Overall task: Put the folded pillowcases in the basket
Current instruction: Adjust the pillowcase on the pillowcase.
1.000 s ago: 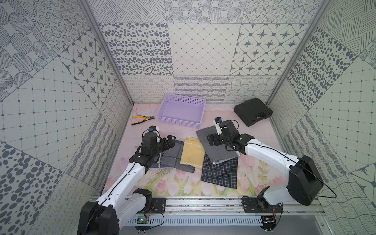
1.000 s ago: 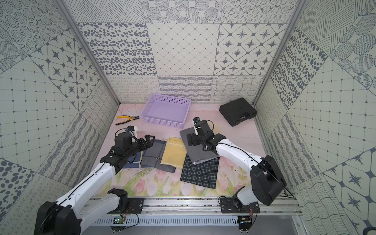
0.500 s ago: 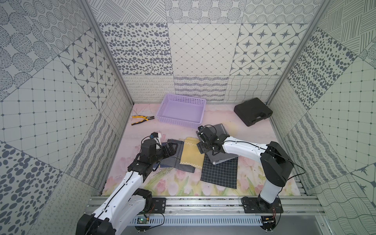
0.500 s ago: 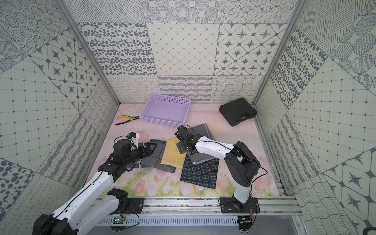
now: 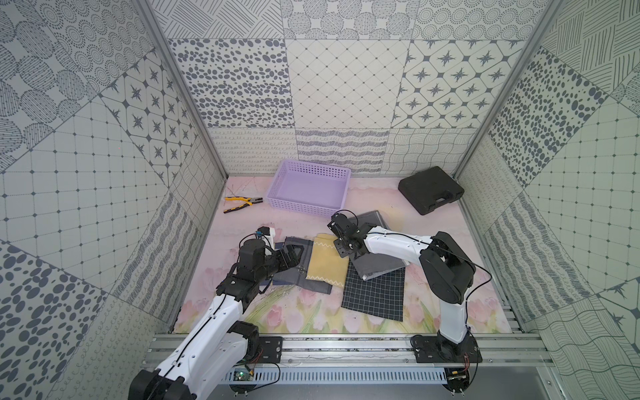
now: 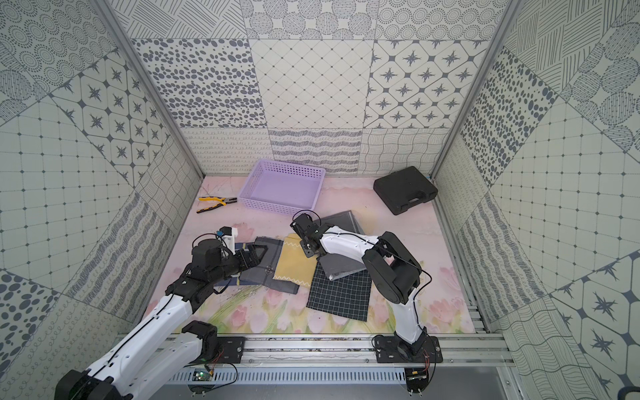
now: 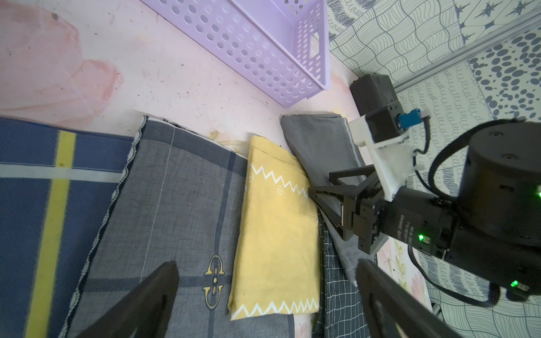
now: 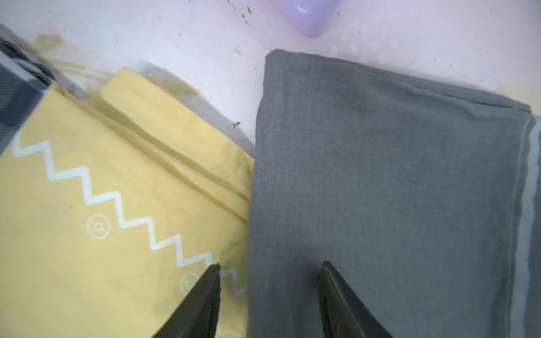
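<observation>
Right end effector (image 8: 270,263), jaws standing part-way apart and clamping nothing, is straddling the edge of the grey folded pillowcase (image 8: 380,190) on the bench. One finger is sitting over the yellow cloth (image 8: 102,204) just beside it, which both wrist views are showing. Left end effector (image 5: 292,251) is hanging wide apart over the plaid cloth (image 5: 294,282). The pillowcase's long axis is running toward the basket (image 5: 304,204) beyond, and the right arm is nearer.

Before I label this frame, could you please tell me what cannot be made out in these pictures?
Right gripper: jaws apart over the edge of the grey cloth; contact unclear in the right wrist view, too small in both top views.
Blue cloth: cut off by the left wrist view's edge; the left arm covers most of it in both top views.
Basket: only a corner at the right wrist view's edge.
</observation>
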Tool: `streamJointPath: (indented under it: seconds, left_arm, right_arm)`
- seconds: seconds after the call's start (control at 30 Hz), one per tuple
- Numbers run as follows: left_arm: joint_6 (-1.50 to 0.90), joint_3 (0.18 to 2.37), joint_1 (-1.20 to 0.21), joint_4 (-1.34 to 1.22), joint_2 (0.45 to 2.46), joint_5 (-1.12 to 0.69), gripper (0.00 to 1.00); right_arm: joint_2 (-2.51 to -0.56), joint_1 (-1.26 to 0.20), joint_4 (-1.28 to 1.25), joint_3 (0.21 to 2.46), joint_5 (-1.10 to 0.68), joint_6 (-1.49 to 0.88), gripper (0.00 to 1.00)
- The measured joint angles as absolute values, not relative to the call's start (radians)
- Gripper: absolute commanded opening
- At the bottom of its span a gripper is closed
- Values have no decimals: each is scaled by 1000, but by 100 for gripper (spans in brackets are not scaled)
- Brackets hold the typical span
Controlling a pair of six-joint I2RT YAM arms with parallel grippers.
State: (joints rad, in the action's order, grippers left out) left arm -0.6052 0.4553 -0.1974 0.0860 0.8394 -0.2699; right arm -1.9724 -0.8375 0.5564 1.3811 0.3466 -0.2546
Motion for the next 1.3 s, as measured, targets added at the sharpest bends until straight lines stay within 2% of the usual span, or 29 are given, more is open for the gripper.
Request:
streamJointPath:
  seconds: [0.3,0.43,0.57,0.63,0.73,0.97,1.3]
  left_arm:
    - [-606,455,-197,86,857,-277,99]
    - [-606,455,-197,86,858,-277,100]
    - [-606,455,-197,86,858,-277,99]
    - [-606,455,-197,86,858,-277,99]
    - [-606,455,-197,86,859,-277,99]
    - [-608,455,-197,86,862,-277,100]
    - [-608,455,-198,87,857,-277,100]
  right_arm:
    - [-2022,-838,591,1415,409,-254,42]
    - [-2036,-838,597,1422,424,-252,33]
    - [-2041,-838,600,1425,437,-245,19]
    - [-2041,-839,602,1425,441,-242,8]
    - [-2041,-838,603,1425,448,-236,1]
    - [-1991,-823,600,1397,439,-235,0]
    - [-1698,-761,525,1206,357,-183,0]
